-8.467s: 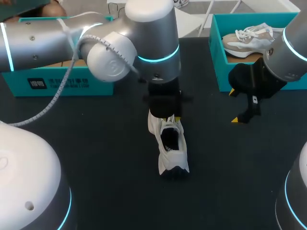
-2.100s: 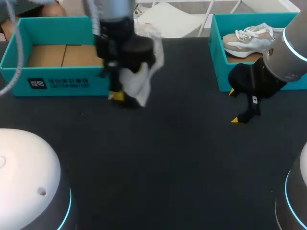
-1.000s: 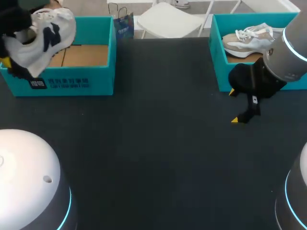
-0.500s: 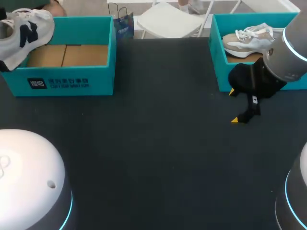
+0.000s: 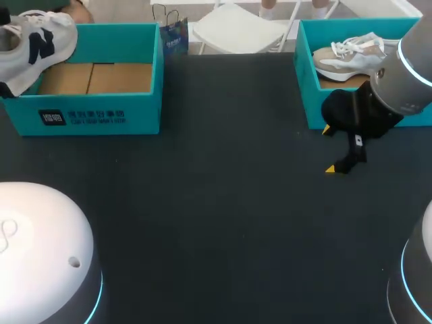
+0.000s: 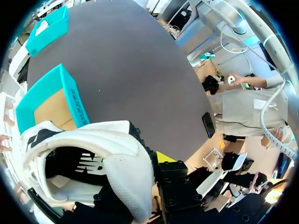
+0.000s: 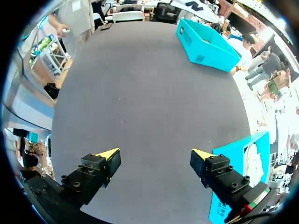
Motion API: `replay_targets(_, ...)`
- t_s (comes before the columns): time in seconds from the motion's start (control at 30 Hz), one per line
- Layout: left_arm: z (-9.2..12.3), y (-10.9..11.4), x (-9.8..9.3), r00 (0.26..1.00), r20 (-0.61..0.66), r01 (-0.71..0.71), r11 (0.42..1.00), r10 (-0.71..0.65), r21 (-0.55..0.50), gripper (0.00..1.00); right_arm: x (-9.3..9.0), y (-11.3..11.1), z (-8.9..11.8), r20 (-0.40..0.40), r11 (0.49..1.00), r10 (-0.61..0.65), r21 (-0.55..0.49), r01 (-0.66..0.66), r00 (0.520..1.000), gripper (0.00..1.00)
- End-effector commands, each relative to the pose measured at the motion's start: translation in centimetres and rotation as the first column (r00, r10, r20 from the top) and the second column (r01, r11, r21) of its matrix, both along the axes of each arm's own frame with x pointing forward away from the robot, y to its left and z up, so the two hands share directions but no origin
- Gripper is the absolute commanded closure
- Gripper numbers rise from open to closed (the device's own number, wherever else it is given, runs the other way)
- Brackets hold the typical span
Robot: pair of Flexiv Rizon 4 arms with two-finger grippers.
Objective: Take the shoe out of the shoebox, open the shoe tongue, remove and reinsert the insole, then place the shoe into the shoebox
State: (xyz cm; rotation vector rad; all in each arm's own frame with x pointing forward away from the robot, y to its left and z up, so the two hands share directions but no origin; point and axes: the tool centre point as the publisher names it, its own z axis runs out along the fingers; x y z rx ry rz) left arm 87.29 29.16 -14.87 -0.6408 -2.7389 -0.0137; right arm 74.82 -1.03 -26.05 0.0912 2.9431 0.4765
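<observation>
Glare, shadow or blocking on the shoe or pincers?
Head view: even light, shoe cut by the frame edge. Left wrist view: shoe hides all but one yellow tip of the left pincer. Right wrist view: right pincer unshadowed, no glare.

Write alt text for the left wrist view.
A white shoe with black markings is held in the fingers, its opening toward the camera. Ahead of it an open teal shoebox sits on the dark table.

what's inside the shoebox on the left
The left shoebox shows a bare brown cardboard floor across its middle and right part. The white shoe is over the box's left end and hides the floor there, so anything under it cannot be seen.
</observation>
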Motion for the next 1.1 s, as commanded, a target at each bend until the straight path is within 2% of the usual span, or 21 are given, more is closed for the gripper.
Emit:
replay_targets(0.03, -0.1, 1.0, 1.5, 1.000, -0.011, 0.000, 1.000, 0.000, -0.001, 1.00, 0.0, 0.1, -0.1, 0.000, 1.000, 0.000, -0.002, 0.000, 1.000, 0.00)
replay_targets(0.23, -0.3, 3.5, 4.8, 0.997, 0.022, -0.075, 0.997, 0.075, 0.001, 1.00, 0.0, 0.1, -0.1, 0.000, 1.000, 0.000, -0.002, 0.000, 1.000, 0.00)
replay_targets(0.37, -0.6, 4.9, 7.3, 0.997, 0.022, -0.069, 0.998, 0.069, -0.008, 1.00, 0.0, 0.1, -0.1, 0.000, 1.000, 0.000, -0.002, 0.000, 1.000, 0.00)
replay_targets(0.6, -0.9, 4.9, 10.6, 0.990, 0.070, -0.124, 0.992, 0.124, -0.003, 1.00, 0.0, 0.1, -0.1, 0.000, 1.000, 0.000, -0.002, 0.000, 1.000, 0.00)
replay_targets(1.03, -0.9, 4.8, 10.8, 0.988, 0.057, -0.140, 0.990, 0.140, -0.010, 1.00, 0.0, 0.1, -0.1, 0.000, 1.000, 0.000, -0.002, 0.000, 1.000, 0.00)
replay_targets(1.07, -0.9, 4.7, 10.3, 0.999, 0.020, 0.026, 1.000, -0.026, -0.007, 1.00, 0.0, 0.1, -0.1, 0.000, 1.000, 0.000, -0.002, 0.000, 1.000, 0.00)
replay_targets(1.1, -0.9, 4.9, 9.8, 0.972, 0.038, 0.231, 0.973, -0.232, 0.020, 1.00, 0.0, 0.1, -0.1, 0.000, 1.000, 0.000, -0.002, 0.000, 1.000, 0.00)
